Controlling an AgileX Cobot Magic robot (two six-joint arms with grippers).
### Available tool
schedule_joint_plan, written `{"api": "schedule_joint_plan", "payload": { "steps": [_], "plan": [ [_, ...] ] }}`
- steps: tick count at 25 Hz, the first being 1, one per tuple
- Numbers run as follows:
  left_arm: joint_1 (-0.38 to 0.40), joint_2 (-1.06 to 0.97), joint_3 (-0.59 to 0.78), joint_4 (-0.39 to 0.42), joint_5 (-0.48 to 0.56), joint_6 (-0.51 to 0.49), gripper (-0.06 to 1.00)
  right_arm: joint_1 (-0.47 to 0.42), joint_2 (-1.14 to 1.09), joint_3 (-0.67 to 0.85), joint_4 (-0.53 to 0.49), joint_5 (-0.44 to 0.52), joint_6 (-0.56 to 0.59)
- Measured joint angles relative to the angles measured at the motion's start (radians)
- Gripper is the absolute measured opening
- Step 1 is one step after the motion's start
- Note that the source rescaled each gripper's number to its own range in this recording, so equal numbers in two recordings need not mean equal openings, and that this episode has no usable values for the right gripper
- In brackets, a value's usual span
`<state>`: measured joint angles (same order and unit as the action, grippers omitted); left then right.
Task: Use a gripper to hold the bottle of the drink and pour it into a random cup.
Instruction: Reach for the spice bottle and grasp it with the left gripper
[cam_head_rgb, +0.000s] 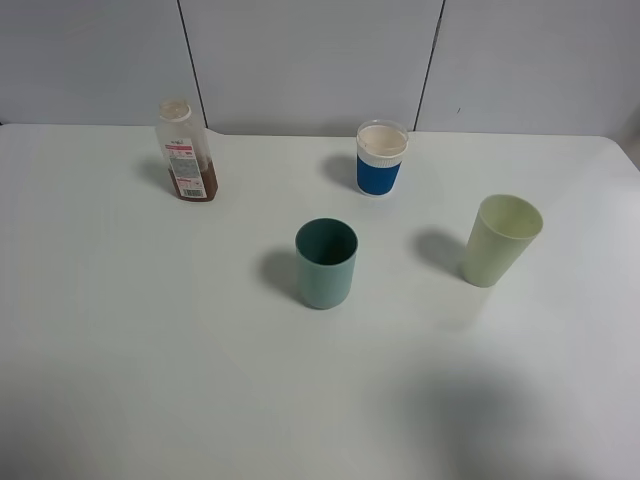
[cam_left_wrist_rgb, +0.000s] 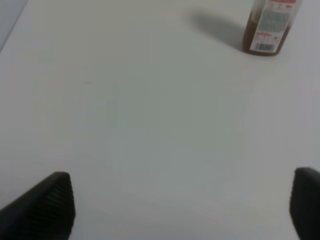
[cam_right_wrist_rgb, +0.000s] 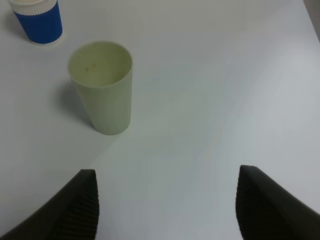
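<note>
The bottle (cam_head_rgb: 186, 152) stands upright at the back left of the white table, uncapped, with a band of dark brown drink (cam_head_rgb: 196, 187) in its base. Its lower part shows in the left wrist view as the bottle (cam_left_wrist_rgb: 268, 26), well ahead of my left gripper (cam_left_wrist_rgb: 182, 205), whose black fingers stand wide apart over bare table. The teal cup (cam_head_rgb: 326, 263) stands upright near the table's middle, nothing visible inside. My right gripper (cam_right_wrist_rgb: 167, 207) is open too, with only table between its fingers. Neither arm appears in the exterior high view.
A white cup with a blue band (cam_head_rgb: 381, 158) stands at the back, right of the bottle; the same cup (cam_right_wrist_rgb: 37, 20) shows in the right wrist view. A pale yellow-green cup (cam_head_rgb: 500, 240) stands upright at the right, seen as the pale cup (cam_right_wrist_rgb: 102, 86) just ahead of my right gripper.
</note>
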<state>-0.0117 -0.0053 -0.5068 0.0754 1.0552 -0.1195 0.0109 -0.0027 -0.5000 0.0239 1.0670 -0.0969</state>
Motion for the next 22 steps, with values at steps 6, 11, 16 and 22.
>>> {"api": "schedule_joint_plan", "payload": {
  "steps": [6,11,16,22],
  "plan": [
    [0.0,0.0,0.0,0.0,0.0,0.0,0.77,0.0,0.0,0.0,0.0,0.0,0.0],
    [0.0,0.0,0.0,0.0,0.0,0.0,0.77,0.0,0.0,0.0,0.0,0.0,0.0],
    [0.0,0.0,0.0,0.0,0.0,0.0,0.77,0.0,0.0,0.0,0.0,0.0,0.0],
    [0.0,0.0,0.0,0.0,0.0,0.0,0.77,0.0,0.0,0.0,0.0,0.0,0.0]
  ]
}}
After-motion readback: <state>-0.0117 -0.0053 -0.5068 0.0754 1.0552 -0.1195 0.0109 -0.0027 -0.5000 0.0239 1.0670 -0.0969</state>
